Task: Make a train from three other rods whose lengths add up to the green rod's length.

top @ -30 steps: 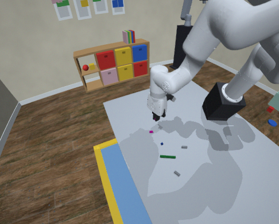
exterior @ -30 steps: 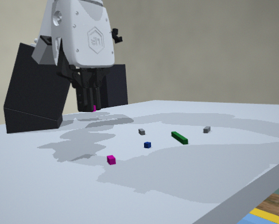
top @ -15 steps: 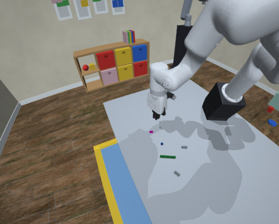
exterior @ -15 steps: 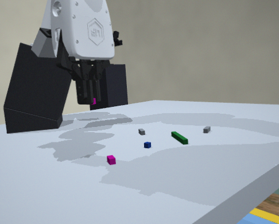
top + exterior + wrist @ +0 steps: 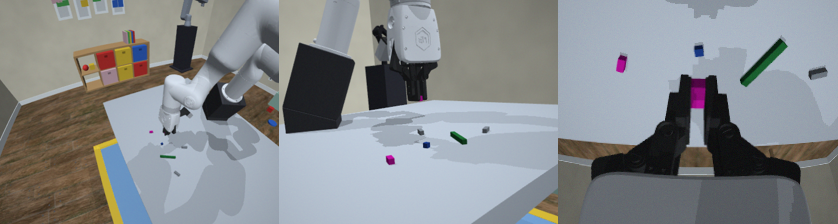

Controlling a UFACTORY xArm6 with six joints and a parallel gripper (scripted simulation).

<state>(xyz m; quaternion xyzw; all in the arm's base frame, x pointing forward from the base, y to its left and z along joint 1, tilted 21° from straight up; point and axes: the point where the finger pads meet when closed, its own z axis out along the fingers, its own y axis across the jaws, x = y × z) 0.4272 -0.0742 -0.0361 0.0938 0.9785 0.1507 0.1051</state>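
My gripper (image 5: 169, 133) (image 5: 417, 99) (image 5: 698, 90) is shut on a magenta rod (image 5: 421, 98) (image 5: 698, 96) and holds it above the table. Another magenta rod (image 5: 151, 131) (image 5: 390, 159) (image 5: 621, 63) lies on the table. The small blue rod (image 5: 162, 143) (image 5: 426, 145) (image 5: 699, 50) lies between it and the long green rod (image 5: 167, 157) (image 5: 458, 138) (image 5: 764, 63). One grey rod (image 5: 177, 173) (image 5: 485, 129) (image 5: 818, 73) lies beyond the green rod. A second grey rod (image 5: 184, 147) (image 5: 420, 131) lies on the robot's side and does not show in the wrist view. All the lying rods are apart.
The pale table (image 5: 126, 115) (image 5: 351, 186) carries the black robot base (image 5: 224, 106) (image 5: 316, 89). Its edge runs beside a blue and yellow floor mat (image 5: 119, 175). A shelf (image 5: 112, 47) with coloured boxes stands by the wall.
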